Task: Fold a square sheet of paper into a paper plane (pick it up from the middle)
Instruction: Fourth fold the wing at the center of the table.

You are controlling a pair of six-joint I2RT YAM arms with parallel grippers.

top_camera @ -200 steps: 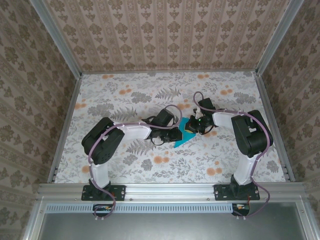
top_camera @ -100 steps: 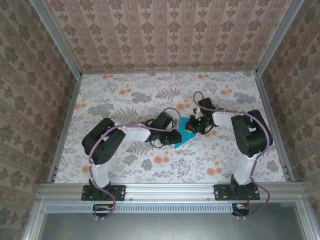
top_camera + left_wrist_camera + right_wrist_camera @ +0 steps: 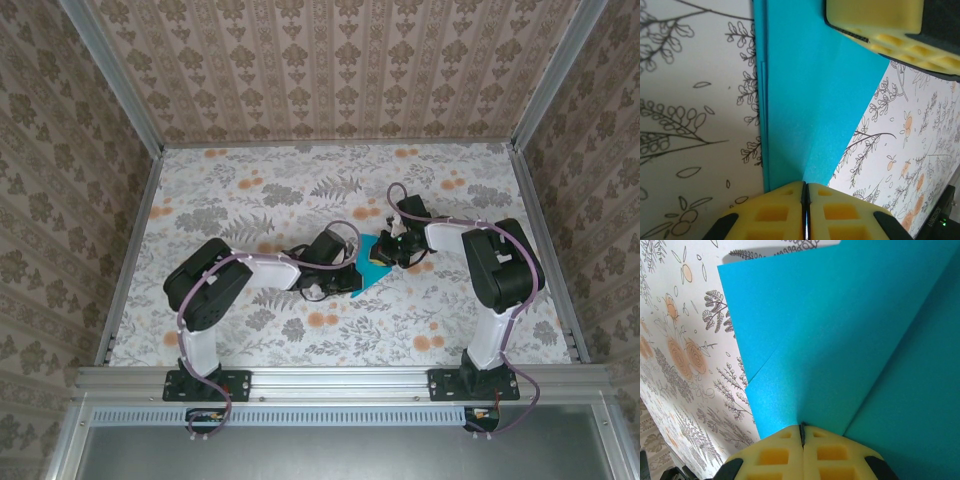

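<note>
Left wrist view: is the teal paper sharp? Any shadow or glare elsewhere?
Left wrist: teal paper sharp, edges crisp, no glare. Right wrist: equally sharp, with a soft shadow on the table along its upper edge. Top external: even light, no glare.

The paper (image 3: 372,272) is a plain teal-blue sheet, folded into a small angular shape, just right of centre in the top view, with 1 point toward the lower left. In the left wrist view the paper (image 3: 810,100) runs from the top edge down to a narrow tip at bottom centre. Its left edge is straight and shows 2 layers; its right edge slants. In the right wrist view the paper (image 3: 840,330) fills the upper right, with 1 crease slanting from upper right to bottom centre and a flap edge overlapping at left.
</note>
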